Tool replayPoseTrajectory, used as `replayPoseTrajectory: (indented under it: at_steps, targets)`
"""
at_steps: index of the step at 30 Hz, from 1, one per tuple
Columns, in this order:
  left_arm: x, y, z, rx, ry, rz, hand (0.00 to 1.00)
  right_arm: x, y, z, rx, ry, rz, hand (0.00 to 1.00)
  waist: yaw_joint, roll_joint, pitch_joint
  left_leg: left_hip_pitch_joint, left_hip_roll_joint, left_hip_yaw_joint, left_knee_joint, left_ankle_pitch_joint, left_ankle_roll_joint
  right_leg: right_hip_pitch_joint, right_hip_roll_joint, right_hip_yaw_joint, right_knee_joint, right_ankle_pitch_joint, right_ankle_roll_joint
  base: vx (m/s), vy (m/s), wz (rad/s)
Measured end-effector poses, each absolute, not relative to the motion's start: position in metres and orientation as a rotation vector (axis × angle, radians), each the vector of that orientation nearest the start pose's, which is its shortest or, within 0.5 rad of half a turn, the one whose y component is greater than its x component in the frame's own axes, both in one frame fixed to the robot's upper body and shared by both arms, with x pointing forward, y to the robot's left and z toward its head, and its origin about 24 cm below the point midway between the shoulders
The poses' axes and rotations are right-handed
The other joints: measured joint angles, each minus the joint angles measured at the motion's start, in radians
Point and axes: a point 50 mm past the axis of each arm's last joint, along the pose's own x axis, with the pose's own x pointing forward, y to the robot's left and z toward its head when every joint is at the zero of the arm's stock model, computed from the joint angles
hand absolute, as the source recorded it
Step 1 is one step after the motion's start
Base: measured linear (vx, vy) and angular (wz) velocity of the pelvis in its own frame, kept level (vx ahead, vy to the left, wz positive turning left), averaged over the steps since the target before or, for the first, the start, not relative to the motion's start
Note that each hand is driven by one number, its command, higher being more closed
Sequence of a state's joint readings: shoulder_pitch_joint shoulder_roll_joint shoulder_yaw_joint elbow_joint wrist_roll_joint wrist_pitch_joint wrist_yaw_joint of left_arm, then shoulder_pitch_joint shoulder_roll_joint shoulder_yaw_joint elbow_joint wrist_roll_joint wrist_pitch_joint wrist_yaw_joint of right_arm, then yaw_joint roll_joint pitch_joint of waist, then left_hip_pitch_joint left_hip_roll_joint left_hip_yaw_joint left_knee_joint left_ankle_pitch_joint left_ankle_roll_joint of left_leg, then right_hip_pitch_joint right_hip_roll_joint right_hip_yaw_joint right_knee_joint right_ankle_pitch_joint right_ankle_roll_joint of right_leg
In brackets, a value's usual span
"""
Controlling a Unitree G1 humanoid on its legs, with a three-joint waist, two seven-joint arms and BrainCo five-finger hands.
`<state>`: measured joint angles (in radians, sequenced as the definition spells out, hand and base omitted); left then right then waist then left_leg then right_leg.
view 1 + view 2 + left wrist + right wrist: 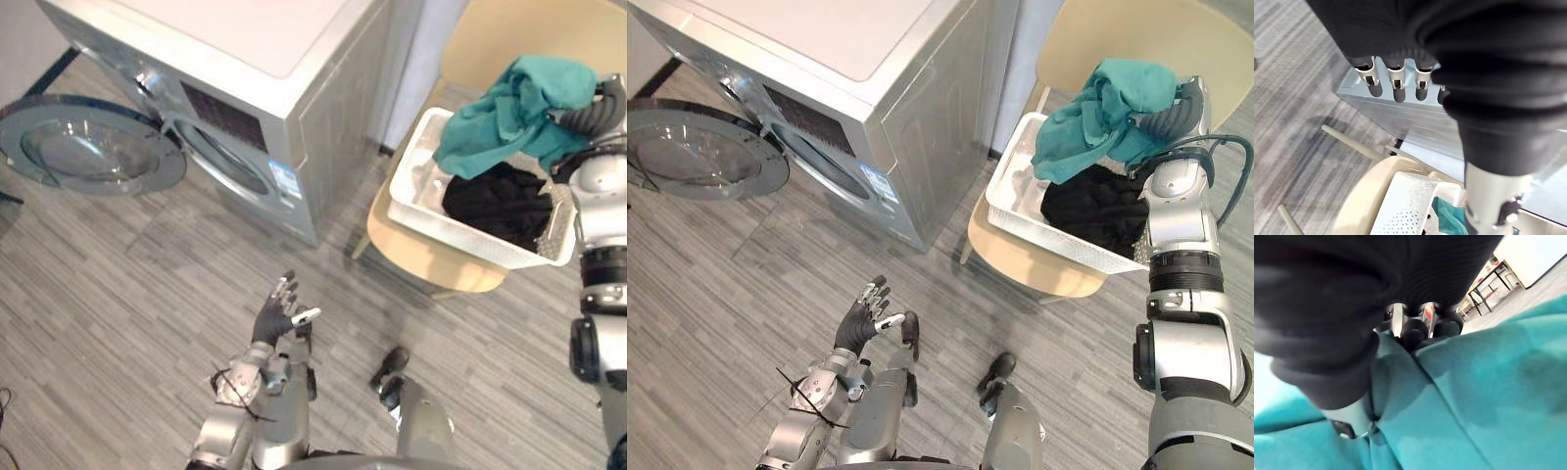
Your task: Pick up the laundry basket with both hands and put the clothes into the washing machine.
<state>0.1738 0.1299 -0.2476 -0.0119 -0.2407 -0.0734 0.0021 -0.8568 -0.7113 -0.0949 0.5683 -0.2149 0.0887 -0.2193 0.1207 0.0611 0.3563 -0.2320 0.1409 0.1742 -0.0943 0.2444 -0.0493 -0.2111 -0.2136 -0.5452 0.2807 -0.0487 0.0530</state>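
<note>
noting white laundry basket [413,166] on beige chair [431,262], long axis 10-to-4 o'clock. right hand [1415,325] at its 2 o'clock rim gripping teal garment [509,113]. left hand [277,311], fingers spread, well apart; basket at its 2 o'clock.

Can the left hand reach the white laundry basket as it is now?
Probably not yet: the left hand hangs open over the floor, apart from the laundry basket on the chair. Nothing stands between them. The right hand grips the teal garment.
</note>
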Motion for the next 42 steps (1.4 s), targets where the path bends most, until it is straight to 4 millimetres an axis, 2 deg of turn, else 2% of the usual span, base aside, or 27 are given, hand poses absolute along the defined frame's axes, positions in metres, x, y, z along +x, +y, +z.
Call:
replayPoseTrajectory:
  at_steps: [3, 6, 8, 10, 11, 13, 14, 19, 21, 26, 28, 31, 34, 38, 42]
  targets:
    - [0.215, 0.118, 0.028, -0.093, 0.032, -0.195, 0.0, 0.345, -0.305, 0.263, -0.705, -0.396, -0.602, 1.0, -0.005, -0.002, -0.052, 0.025, -0.003, 0.007, 0.0, -0.012, 0.001, 0.028, -0.001, 0.002, -0.017, 0.002, 0.004, 0.1, -0.032, -0.02]
    - [0.222, 0.113, 0.05, -0.03, -0.073, -0.199, 0.0, 0.34, -0.291, 0.267, -0.692, -0.481, -0.573, 1.0, -0.026, -0.005, -0.084, 0.063, -0.004, 0.015, 0.0, -0.022, -0.005, 0.072, 0.003, 0.004, -0.043, 0.007, 0.012, 0.08, -0.028, -0.05]
    - [0.225, 0.11, 0.064, -0.001, -0.147, -0.204, 0.0, 0.333, -0.284, 0.266, -0.702, -0.529, -0.545, 1.0, -0.03, -0.008, -0.111, 0.082, -0.006, 0.028, 0.0, -0.03, -0.004, 0.087, 0.004, 0.017, -0.059, 0.011, 0.018, 0.08, -0.024, -0.17]
    - [0.227, 0.11, 0.079, 0.041, -0.225, -0.197, 0.0, 0.327, -0.275, 0.262, -0.684, -0.568, -0.517, 1.0, -0.038, -0.011, -0.133, 0.106, -0.008, 0.045, -0.001, -0.034, -0.001, 0.107, 0.007, 0.03, -0.075, 0.016, 0.023, 0.1, -0.026, -0.2]
    - [0.232, 0.11, 0.092, 0.095, -0.291, -0.196, 0.0, 0.322, -0.269, 0.255, -0.673, -0.589, -0.483, 1.0, -0.054, -0.011, -0.153, 0.128, -0.011, 0.052, -0.002, -0.041, -0.002, 0.127, 0.007, 0.039, -0.089, 0.019, 0.026, 0.1, -0.02, -0.14]
    - [0.234, 0.111, 0.1, 0.136, -0.334, -0.201, 0.0, 0.318, -0.265, 0.251, -0.662, -0.595, -0.458, 1.0, -0.056, -0.01, -0.166, 0.144, -0.015, 0.063, -0.003, -0.047, -0.004, 0.141, 0.009, 0.048, -0.099, 0.023, 0.03, 0.08, -0.003, -0.2]
    - [0.237, 0.113, 0.111, 0.19, -0.39, -0.207, 0.0, 0.313, -0.259, 0.245, -0.652, -0.602, -0.414, 1.0, -0.067, -0.01, -0.185, 0.165, -0.016, 0.078, -0.008, -0.056, -0.007, 0.16, 0.015, 0.056, -0.121, 0.03, 0.035, 0.05, -0.002, -0.19]
    - [0.248, 0.121, 0.132, 0.337, -0.492, -0.21, 0.0, 0.299, -0.246, 0.241, -0.635, -0.652, -0.297, 1.0, -0.107, -0.01, -0.211, 0.189, -0.015, 0.084, -0.008, -0.061, -0.009, 0.194, 0.025, 0.067, -0.162, 0.049, 0.033, 0.04, -0.006, -0.08]
    - [0.252, 0.121, 0.139, 0.395, -0.528, -0.23, 0.0, 0.296, -0.241, 0.24, -0.617, -0.66, -0.237, 1.0, -0.108, -0.01, -0.222, 0.192, -0.011, 0.102, -0.008, -0.062, -0.011, 0.194, 0.035, 0.084, -0.187, 0.063, 0.038, 0.0, -0.01, -0.25]
    - [0.265, 0.113, 0.145, 0.536, -0.557, -0.324, 0.0, 0.293, -0.23, 0.232, -0.588, -0.649, -0.127, 1.0, -0.117, -0.003, -0.232, 0.195, -0.009, 0.104, -0.009, -0.066, -0.016, 0.21, 0.043, 0.086, -0.228, 0.087, 0.036, 0.0, -0.005, -0.04]
    - [0.275, 0.106, 0.143, 0.613, -0.551, -0.368, 0.0, 0.293, -0.215, 0.23, -0.564, -0.658, -0.049, 1.0, -0.133, -0.003, -0.232, 0.189, -0.008, 0.107, -0.009, -0.069, -0.02, 0.208, 0.044, 0.089, -0.237, 0.09, 0.035, 0.0, 0.0, 0.0]
    - [0.286, 0.098, 0.142, 0.694, -0.552, -0.408, 0.0, 0.291, -0.198, 0.228, -0.529, -0.674, 0.046, 1.0, -0.137, -0.003, -0.232, 0.178, -0.006, 0.117, -0.009, -0.069, -0.02, 0.197, 0.045, 0.1, -0.251, 0.102, 0.034, -0.01, -0.013, -0.07]
    - [0.29, 0.089, 0.15, 0.728, -0.592, -0.433, 0.0, 0.289, -0.189, 0.23, -0.5, -0.705, 0.099, 1.0, -0.138, -0.002, -0.232, 0.147, -0.009, 0.126, -0.009, -0.068, -0.02, 0.163, 0.046, 0.111, -0.26, 0.118, 0.035, 0.01, -0.012, -0.15]
    - [0.296, 0.077, 0.147, 0.782, -0.589, -0.494, 0.0, 0.289, -0.186, 0.229, -0.467, -0.703, 0.124, 1.0, -0.144, -0.002, -0.233, 0.131, -0.018, 0.127, -0.009, -0.068, -0.019, 0.151, 0.042, 0.115, -0.275, 0.136, 0.039, 0.06, 0.001, -0.04]
    - [0.304, 0.067, 0.148, 0.793, -0.59, -0.506, 0.0, 0.292, -0.17, 0.236, -0.409, -0.74, 0.177, 1.0, -0.151, -0.002, -0.233, 0.118, -0.023, 0.131, -0.009, -0.063, -0.013, 0.132, 0.04, 0.127, -0.277, 0.144, 0.034, 0.07, -0.01, -0.08]
